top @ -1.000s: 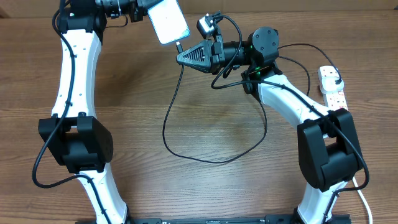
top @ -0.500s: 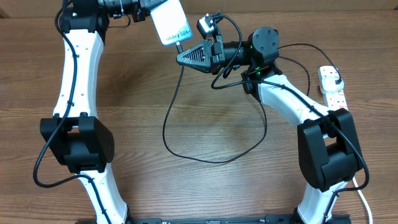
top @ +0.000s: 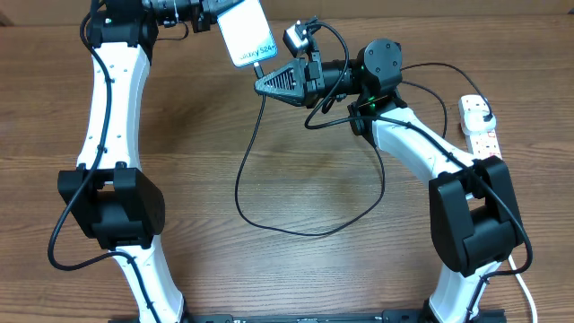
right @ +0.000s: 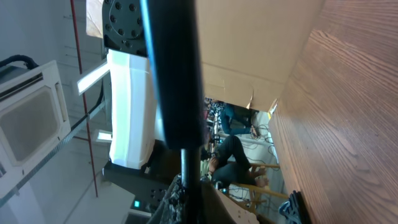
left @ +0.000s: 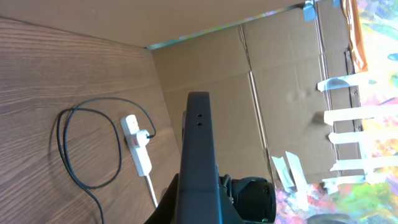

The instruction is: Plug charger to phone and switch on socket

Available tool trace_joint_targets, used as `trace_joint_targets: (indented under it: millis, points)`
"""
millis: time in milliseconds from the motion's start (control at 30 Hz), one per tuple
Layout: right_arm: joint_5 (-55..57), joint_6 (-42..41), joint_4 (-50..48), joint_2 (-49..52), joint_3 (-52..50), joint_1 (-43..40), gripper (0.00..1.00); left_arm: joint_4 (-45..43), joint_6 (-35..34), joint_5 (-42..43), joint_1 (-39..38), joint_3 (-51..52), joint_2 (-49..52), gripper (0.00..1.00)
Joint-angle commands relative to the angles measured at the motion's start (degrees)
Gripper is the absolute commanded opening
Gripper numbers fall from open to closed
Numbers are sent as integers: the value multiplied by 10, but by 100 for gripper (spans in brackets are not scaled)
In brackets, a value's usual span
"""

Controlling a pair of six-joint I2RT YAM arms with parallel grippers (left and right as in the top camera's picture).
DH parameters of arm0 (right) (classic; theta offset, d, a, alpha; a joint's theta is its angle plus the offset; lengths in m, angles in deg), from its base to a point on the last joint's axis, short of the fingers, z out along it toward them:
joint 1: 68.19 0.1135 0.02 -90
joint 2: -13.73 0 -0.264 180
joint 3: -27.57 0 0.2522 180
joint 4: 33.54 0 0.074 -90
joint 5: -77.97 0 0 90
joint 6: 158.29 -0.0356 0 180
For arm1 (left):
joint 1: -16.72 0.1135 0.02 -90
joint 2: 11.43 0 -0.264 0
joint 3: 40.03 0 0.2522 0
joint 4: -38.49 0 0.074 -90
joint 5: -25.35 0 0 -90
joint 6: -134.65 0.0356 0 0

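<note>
My left gripper (top: 206, 11) is clamped on the phone (top: 246, 32), held up at the far edge of the table (top: 314, 152) with its screen facing up. My right gripper (top: 261, 83) pinches the charger (top: 239, 184) just below its tip, which meets the phone's lower end (the cable trails in 1 wide loop). The socket (top: 478, 126) lies far right, with the white plug in it.

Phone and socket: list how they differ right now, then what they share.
1. The phone is held tilted above the table; the socket lies flat on it at the right edge.
2. The phone shows a pale screen; the socket is white with red-marked switches.
Shared: both are rectangular, and each meets one end of the charger.
</note>
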Motion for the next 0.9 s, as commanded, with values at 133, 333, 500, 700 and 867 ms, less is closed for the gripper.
trace_joint_targets:
  millis: [133,333,500,700,867]
  points:
    - [19,4,-3,-24,11,-6,4,-2,5,48,-4,-5,-2,4]
    - [20,4,-4,-24,11,-6,4,-2,5,48,-4,-5,-2,4]
    - [22,4,-4,-24,11,-7,4,-2,9,48,-4,-5,-2,4]
    - [34,4,-4,-24,11,-12,4,-2,9,44,-4,-5,-2,4]
    - [42,4,-4,-24,11,-12,4,-2,9,31,-4,-5,-2,4]
